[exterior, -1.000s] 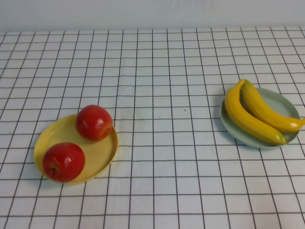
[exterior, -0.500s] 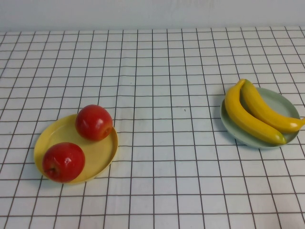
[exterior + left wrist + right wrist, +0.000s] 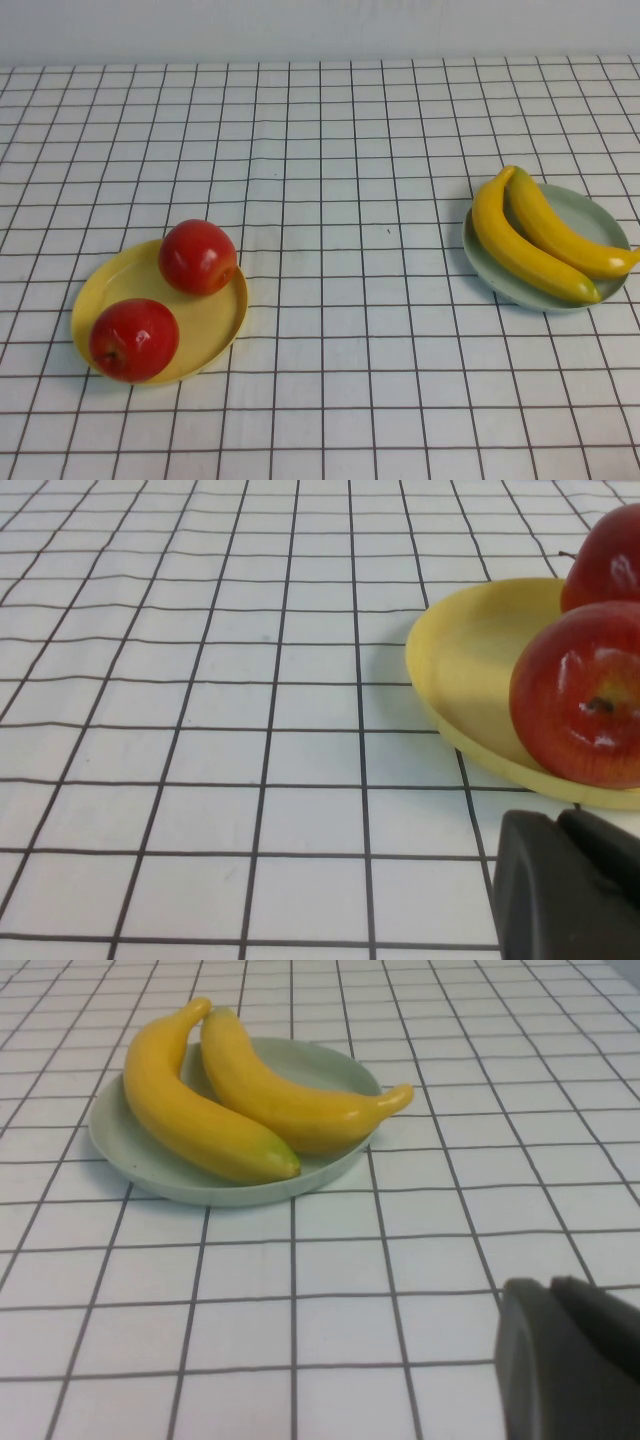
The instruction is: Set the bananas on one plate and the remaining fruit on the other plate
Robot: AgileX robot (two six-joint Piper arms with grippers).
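1. Bananas (image 3: 535, 238): two, lying side by side across the pale grey-green plate (image 3: 600, 215) on the robot's right; one tip overhangs the rim toward the right edge. Seen again in the right wrist view (image 3: 215, 1095), resting on the plate (image 3: 130, 1155).
2. Apples (image 3: 197, 256): two, both on the yellow plate (image 3: 215, 325) on the robot's left, one at the far rim, one (image 3: 133, 339) at the near rim. The left wrist view shows the near apple (image 3: 580, 705) seated against the plate's raised edge (image 3: 450, 670).
3. Left gripper (image 3: 570, 890): low, just short of the yellow plate, jaws closed, nothing held. Only a dark corner of it shows, so its exact pose is uncertain.
4. Right gripper (image 3: 570, 1360): near the grey-green plate, well short of it, jaws closed, empty.
5. Checked tablecloth (image 3: 340, 200): no loose fruit visible on it.
6. Judgement: sorting appears complete. The step in hand is best done by keeping both arms clear of the plates, withdrawing without brushing either rim, since the near apple and the overhanging banana tip look easiest to dislodge.
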